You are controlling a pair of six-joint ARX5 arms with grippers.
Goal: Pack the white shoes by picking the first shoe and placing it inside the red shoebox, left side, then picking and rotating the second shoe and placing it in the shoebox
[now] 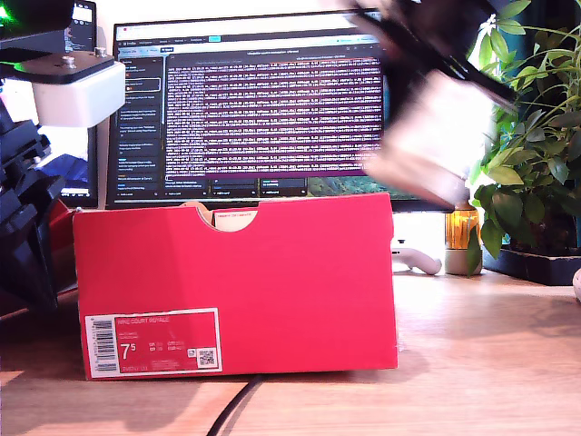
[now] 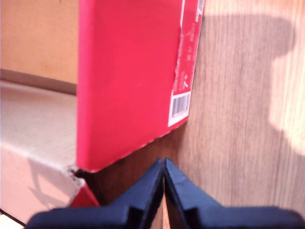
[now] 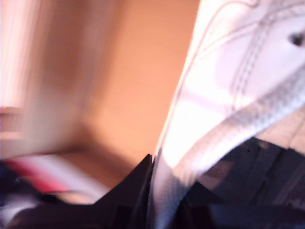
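Upright red shoebox (image 1: 272, 291); white shoe (image 3: 228, 95) aloft

The exterior view is taken low, near tabletop (image 1: 490, 363) level, facing the labelled end of the red shoebox (image 1: 236, 282) at close range, with a monitor (image 1: 263, 109) behind. The first wrist view is aimed down along the shoebox's outer corner, shared with the exterior view. The second wrist view is pressed close against a white shoe (image 3: 228, 90).

My first gripper (image 2: 164, 179), jaws pressed together, sits low over the wooden table (image 2: 238, 119), with the red shoebox (image 2: 124, 81) just beyond it toward 11 o'clock, its barcode label (image 2: 179, 106) on the side facing the table.
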